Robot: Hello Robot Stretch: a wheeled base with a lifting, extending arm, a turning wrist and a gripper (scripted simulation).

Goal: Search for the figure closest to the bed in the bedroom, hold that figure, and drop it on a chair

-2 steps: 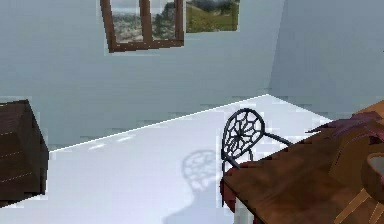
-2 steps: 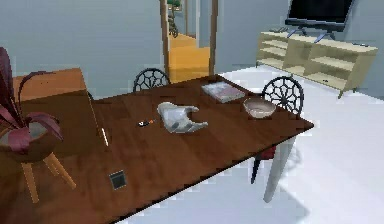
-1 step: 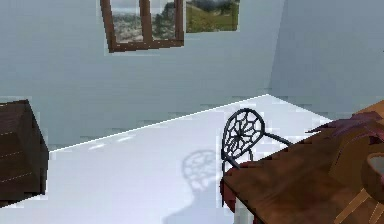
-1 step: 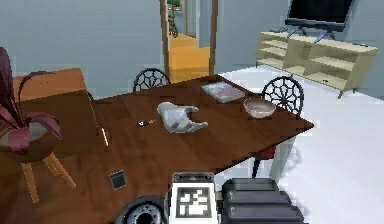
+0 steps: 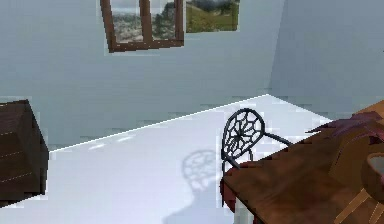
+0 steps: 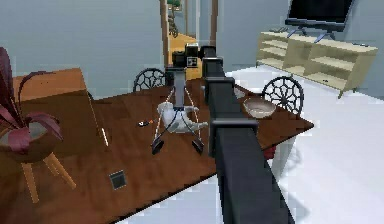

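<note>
While my arm [image 6: 235,150] reaches over the brown desk [image 6: 135,110], a small pale figure [image 6: 178,118] sits mid-desk at my fingers [image 6: 161,137]; whether they grasp it, I cannot tell. Probably light, hard, smooth, breakable: hold its middle gently.

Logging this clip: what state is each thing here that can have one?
pincer: wooden table behind it, cannot tell whether it holds anything.
bowl: upright on the table.
television: screen dark.
black chair: upright, beside the table.
potted plant: upright.
</note>
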